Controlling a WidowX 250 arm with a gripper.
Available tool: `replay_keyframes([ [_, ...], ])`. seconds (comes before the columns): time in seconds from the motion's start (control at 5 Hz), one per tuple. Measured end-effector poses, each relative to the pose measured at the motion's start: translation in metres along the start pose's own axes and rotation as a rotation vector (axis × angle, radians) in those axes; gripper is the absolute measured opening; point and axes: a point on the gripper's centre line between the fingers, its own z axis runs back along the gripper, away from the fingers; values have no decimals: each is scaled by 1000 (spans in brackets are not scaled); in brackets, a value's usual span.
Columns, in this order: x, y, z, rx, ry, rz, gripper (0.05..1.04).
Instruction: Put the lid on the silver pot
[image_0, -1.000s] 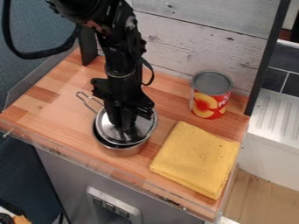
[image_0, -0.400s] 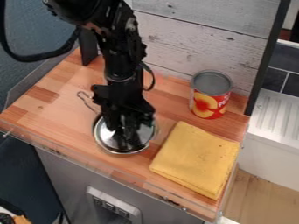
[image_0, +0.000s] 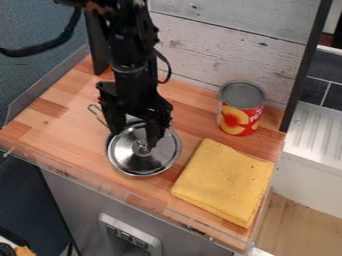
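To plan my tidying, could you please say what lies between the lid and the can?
The camera view shows a bare stretch of wooden counter between the lid and the can.

Arm (image_0: 130, 55): black, blocky joints | thick black cable (image_0: 30, 52) | thin black loop (image_0: 168, 72) | pincer (image_0: 135, 140): black, two-fingered
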Motion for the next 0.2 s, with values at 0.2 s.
replay_keyframes([
  [0.2,2,1,9,0,-8,3,1001],
])
